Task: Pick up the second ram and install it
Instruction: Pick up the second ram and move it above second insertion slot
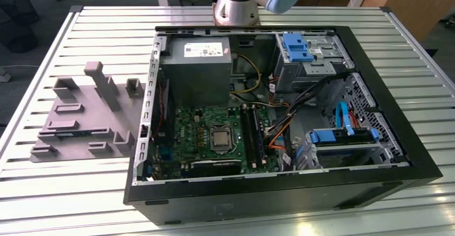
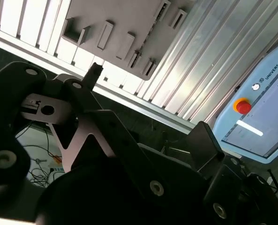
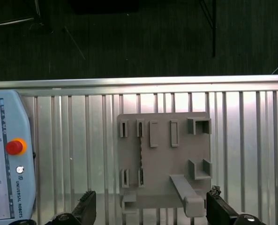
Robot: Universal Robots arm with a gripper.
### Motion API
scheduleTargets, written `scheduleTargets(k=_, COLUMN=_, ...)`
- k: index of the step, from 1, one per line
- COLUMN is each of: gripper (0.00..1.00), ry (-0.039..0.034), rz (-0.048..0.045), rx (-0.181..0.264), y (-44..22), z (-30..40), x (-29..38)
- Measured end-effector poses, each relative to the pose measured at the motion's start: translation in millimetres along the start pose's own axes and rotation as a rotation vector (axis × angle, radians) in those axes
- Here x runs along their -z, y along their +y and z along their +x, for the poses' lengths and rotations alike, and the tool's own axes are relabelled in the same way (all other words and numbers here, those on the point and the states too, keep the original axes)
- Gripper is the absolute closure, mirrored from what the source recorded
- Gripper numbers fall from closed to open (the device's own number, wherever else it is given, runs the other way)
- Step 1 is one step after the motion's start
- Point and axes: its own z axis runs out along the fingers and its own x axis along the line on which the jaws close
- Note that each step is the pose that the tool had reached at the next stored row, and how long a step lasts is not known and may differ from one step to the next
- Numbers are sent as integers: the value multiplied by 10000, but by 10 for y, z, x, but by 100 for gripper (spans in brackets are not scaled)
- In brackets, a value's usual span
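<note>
Aluminium slats form the desk (image 1: 71, 193), where an open black case (image 1: 284, 196) lies on its side with its motherboard (image 1: 206, 124) and grey power supply (image 1: 195, 68) exposed. An arm (image 1: 236, 4) rises behind the case in the exterior view. Just beside the case, on the exterior view's left, sits a grey holder (image 1: 89, 100) studded with slotted blocks. A pale blue pendant (image 3: 26, 122) with a red button (image 3: 13, 146) lies on the slats near the holder. In the first wrist view the tool (image 3: 152, 194) hangs above the holder, its black fingers (image 3: 86, 206) spread wide and empty. The ram (image 3: 140, 152) stands on edge in the holder, seated between two slotted blocks, untouched.
</note>
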Motion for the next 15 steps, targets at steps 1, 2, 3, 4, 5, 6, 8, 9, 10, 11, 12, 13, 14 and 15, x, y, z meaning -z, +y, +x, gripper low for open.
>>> scheduleTargets(k=1, gripper=1, ry=0, rz=0, rx=1, y=0, z=0, x=-2)
scheduleTargets(k=2, gripper=1, ry=-1, rz=0, rx=0, y=0, z=0, x=-4)
scheduleTargets(k=3, gripper=1, ry=-2, rz=1, rx=0, y=0, z=0, x=-6)
scheduleTargets(k=4, gripper=1, ry=-2, rz=1, rx=1, y=0, z=0, x=-8)
scheduleTargets(k=5, gripper=1, ry=-3, rz=0, rx=0, y=0, z=0, x=-9)
scheduleTargets(k=6, gripper=1, ry=-4, rz=0, rx=0, y=0, z=0, x=-15)
scheduleTargets(k=8, gripper=1, ry=-5, rz=-1, rx=0, y=0, z=0, x=-22)
scheduleTargets(k=9, gripper=1, ry=-6, rz=0, rx=0, y=0, z=0, x=-24)
scheduleTargets(k=10, gripper=1, ry=-7, rz=0, rx=0, y=0, z=0, x=-26)
scheduleTargets(k=11, gripper=1, ry=-7, rz=0, rx=0, y=0, z=0, x=-28)
scheduleTargets(k=12, gripper=1, ry=-7, rz=-1, rx=0, y=0, z=0, x=-30)
scheduleTargets(k=13, gripper=1, ry=-9, rz=0, rx=0, y=0, z=0, x=-32)
scheduleTargets(k=14, gripper=1, ry=-9, rz=0, rx=0, y=1, z=0, x=-34)
scheduleTargets(k=15, gripper=1, ry=-9, rz=0, rx=0, y=0, z=0, x=-35)
